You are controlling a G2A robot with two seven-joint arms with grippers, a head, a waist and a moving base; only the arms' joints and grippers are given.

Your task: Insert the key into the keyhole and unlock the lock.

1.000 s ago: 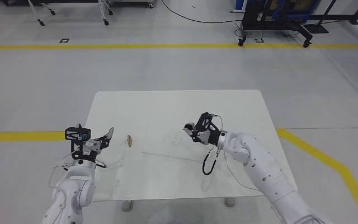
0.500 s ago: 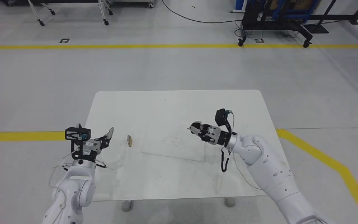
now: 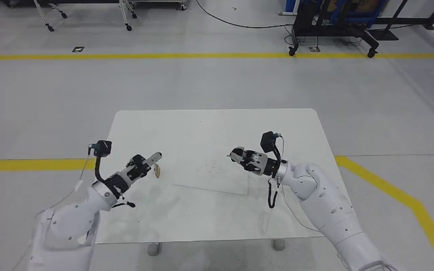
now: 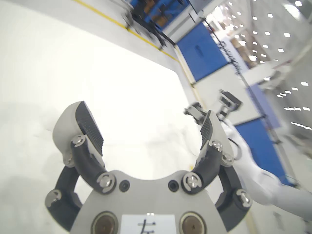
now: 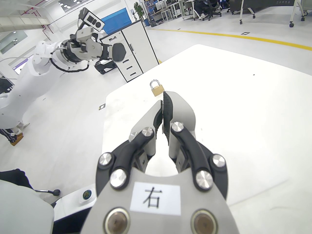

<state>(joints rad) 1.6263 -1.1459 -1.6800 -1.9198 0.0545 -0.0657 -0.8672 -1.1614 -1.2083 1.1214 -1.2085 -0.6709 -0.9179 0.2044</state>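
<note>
A small brass padlock (image 3: 157, 170) with a silver shackle lies on the left part of the white table (image 3: 271, 129). It also shows just beyond my right gripper's tips, as the padlock (image 5: 156, 89). My left gripper (image 3: 148, 162) hovers right beside it, open and holding nothing; its pads (image 4: 88, 125) stand wide apart. My right gripper (image 3: 237, 154) is near the table's middle, raised, pointing toward the lock. The right gripper (image 5: 162, 109) is shut, pads pressed together. I cannot make out a key between them.
A black cable (image 3: 272, 193) hangs from the right forearm over the table. The table edge (image 5: 107, 113) falls to bare floor. Farther off, the left gripper (image 5: 114, 52) faces the right one. A yellow floor line (image 3: 203, 55) runs behind.
The left arm swung forward and inward, bringing its open gripper next to the padlock. The right gripper shifted right a second ago and has since stayed still and shut.
</note>
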